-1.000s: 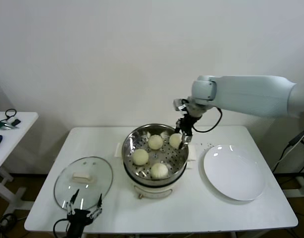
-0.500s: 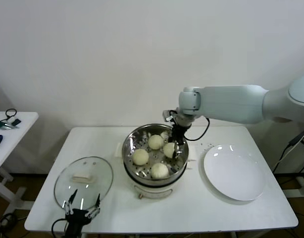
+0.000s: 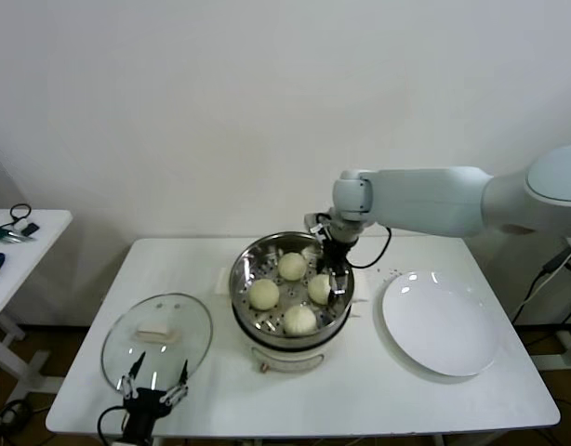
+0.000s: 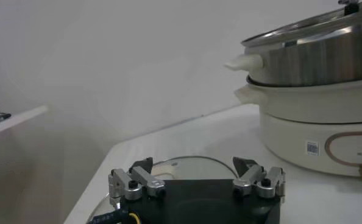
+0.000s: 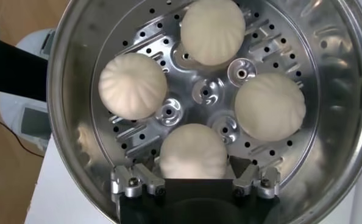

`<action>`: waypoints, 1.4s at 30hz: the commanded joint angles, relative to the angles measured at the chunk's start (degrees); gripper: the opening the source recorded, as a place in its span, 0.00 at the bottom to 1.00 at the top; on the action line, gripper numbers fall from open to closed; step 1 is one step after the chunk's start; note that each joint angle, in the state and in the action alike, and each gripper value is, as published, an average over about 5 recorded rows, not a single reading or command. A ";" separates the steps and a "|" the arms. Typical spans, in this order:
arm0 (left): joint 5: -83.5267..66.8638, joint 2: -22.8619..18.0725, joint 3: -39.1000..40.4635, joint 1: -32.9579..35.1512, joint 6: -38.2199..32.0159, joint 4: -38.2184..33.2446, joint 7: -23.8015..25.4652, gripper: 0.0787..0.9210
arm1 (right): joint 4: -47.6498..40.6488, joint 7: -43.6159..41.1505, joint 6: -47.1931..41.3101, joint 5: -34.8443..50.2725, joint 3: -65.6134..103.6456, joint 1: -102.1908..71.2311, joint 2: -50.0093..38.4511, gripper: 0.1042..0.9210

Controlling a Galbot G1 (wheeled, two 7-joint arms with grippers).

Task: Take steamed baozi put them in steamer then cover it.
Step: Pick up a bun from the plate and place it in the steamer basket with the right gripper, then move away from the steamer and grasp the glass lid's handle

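Baozi: all four sat on the perforated tray inside the steamer [image 3: 290, 330]. The fourth baozi [image 5: 194, 152] lay directly between the fingers of the right gripper [image 3: 331, 283], which reached down into the pot from the far side. In the right wrist view its jaws stood spread wider than the bun, one on either side; whether the pads touched the dough could not be told, so I logged it as parted and not gripping. The other three buns [image 5: 132, 85] [image 5: 212, 30] [image 5: 270, 107] ringed the tray beyond the fingertips, near but apart from the fourth.

Left gripper [image 3: 152, 388] hovered low at the near table edge, jaws open and empty. The cover [image 3: 157, 332] lay flat on the table just beyond it, handle up. White plate [image 3: 441, 325] sat empty on the outer side of the right arm.

Judgement: loading looked complete; covering not yet done.

Risks noted:
- If dough were sticking to a pad, lifting the right gripper could drag the fourth bun up or roll it against its neighbours.
- A withdrawal path angled sideways could knock a finger on the steamer rim and shift the pot on its base.
- The cover lay flat with a small oblong handle; an off-centre pinch could let the glass tilt or slip.
- Bringing the cover over before the right arm had cleared would risk the arms meeting.
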 commanded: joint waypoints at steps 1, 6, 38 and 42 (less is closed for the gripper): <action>0.04 -0.01 -0.04 0.10 -0.05 -0.14 -0.03 0.88 | 2.04 -0.58 0.47 -0.41 2.18 1.51 -3.02 0.88; -0.37 0.03 -0.55 0.24 -0.19 -0.30 -0.15 0.88 | 5.01 -1.18 1.17 0.12 5.50 3.96 -8.50 0.88; 4.29 -2.55 -3.99 -0.50 1.19 -5.35 -1.81 0.88 | 27.14 44.07 23.12 -2.34 95.26 -74.59 -45.41 0.88; 5.86 -2.52 -4.69 -0.96 2.04 -6.38 -1.86 0.88 | 28.62 45.79 23.18 -5.89 107.25 -87.94 -42.48 0.88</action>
